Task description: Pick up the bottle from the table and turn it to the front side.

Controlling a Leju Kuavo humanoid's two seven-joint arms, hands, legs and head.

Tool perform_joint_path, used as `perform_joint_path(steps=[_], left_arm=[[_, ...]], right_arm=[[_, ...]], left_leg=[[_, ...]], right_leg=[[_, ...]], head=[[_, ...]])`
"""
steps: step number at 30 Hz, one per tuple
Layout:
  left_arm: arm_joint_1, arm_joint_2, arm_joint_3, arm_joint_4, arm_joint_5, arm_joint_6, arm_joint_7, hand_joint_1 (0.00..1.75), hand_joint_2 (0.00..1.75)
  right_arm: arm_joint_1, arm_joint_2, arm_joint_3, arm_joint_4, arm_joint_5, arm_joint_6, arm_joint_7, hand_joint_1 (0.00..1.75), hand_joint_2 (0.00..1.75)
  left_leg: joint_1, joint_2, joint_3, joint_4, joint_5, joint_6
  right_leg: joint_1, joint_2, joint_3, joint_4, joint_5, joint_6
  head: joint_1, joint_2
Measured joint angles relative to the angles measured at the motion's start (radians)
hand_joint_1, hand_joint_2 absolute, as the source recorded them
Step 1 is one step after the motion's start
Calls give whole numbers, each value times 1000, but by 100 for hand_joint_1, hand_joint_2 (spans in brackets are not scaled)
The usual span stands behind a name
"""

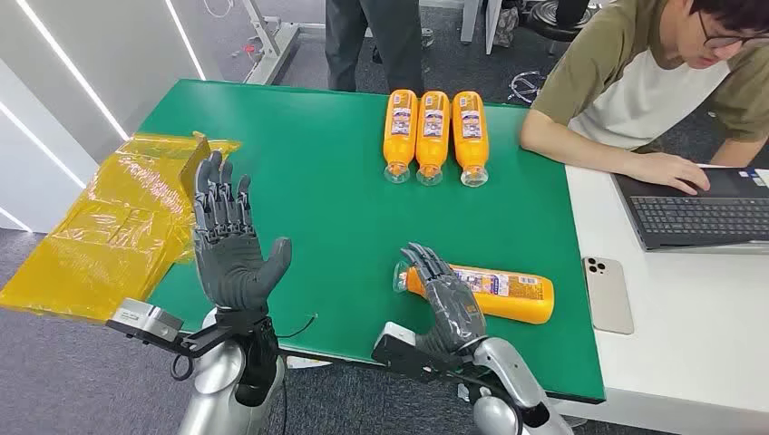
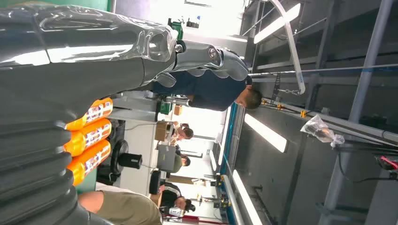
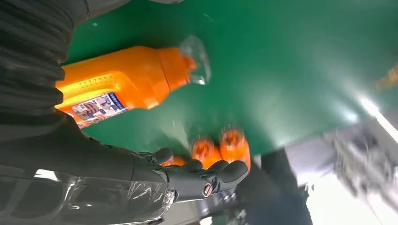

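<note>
- 4 orange bottles on the green table [image 1: 335,181]: 1 bottle [image 1: 494,292] lying alone near the front edge, right of centre; a row of 3 bottles [image 1: 432,134] near the far edge.
- Lone bottle flat on its side, long axis along the front edge, clear-capped neck toward the left edge, base toward the right edge, printed label visible on the upper side.
- In the right wrist view, same bottle [image 3: 126,84] lying on the green surface with the clear cap plainly shown.
- Row of 3 lying side by side and touching, long axes running far edge to front edge, clear caps toward the front edge, labels up.
- 2 robot hands in view.
- Right hand [image 1: 446,304] over the neck end of the lone bottle, fingers stretched forward and apart, holding nothing; contact with the bottle not clear.
- Left hand [image 1: 231,243] raised above the front-left part of the table, fingers pointing up, thumb apart, holding nothing.
- 1 yellow plastic bag [image 1: 113,222] hanging off the left edge.
- 1 person [image 1: 662,82] seated past the right edge, at an adjoining white table [image 1: 689,335] carrying 1 laptop [image 1: 703,213] and 1 phone [image 1: 608,294].
- 1 standing person [image 1: 372,41] behind the far edge.
</note>
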Motion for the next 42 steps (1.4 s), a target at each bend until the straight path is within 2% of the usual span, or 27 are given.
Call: perform_joint_path(steps=[2,8,12,20,25,29,37,39,42], left_arm=[[0,0,0,0,1,1,0,0,175],[0,0,-2,0,11,1,0,0,175],[0,0,-2,0,16,1,0,0,175],[-1,0,-2,0,20,1,0,0,175],[-1,0,-2,0,28,0,0,0,175],[-1,1,-2,0,34,1,0,0,175],[-1,1,-2,0,38,5,0,0,175],[0,1,-2,0,38,11,0,0,175],[0,2,-2,0,38,19,0,0,175]], right_arm=[[-35,-10,4,28,-5,25,-6,0,175],[-293,-40,72,257,-34,211,-27,0,175],[-417,-55,127,376,-55,284,-26,0,175],[-519,-77,199,484,-74,332,-11,0,175],[-584,-101,257,531,-121,433,16,0,175],[-636,-145,320,544,-183,524,35,0,175],[-668,-209,390,542,-230,512,67,0,175],[-666,-222,403,536,-239,473,82,0,175],[-650,-237,420,527,-229,367,108,0,175]], left_leg=[[0,0,0,0,0,0],[0,0,0,0,2,1],[0,-1,0,0,2,1],[0,-1,-1,0,2,1],[0,-1,-1,0,2,1],[0,-2,0,1,2,1],[0,-2,0,2,2,2],[0,-2,0,2,2,2],[0,-2,0,2,2,2]], right_leg=[[0,0,0,0,0,0],[0,0,0,1,1,0],[0,-1,0,1,1,0],[0,0,-1,0,1,0],[0,0,-1,0,1,1],[0,-2,0,0,2,1],[0,-2,2,-1,2,1],[0,-2,2,-1,2,1],[0,-2,2,0,2,1]], head=[[0,0],[0,0],[0,0],[0,0],[0,0],[0,0],[0,0],[0,0],[0,0]])
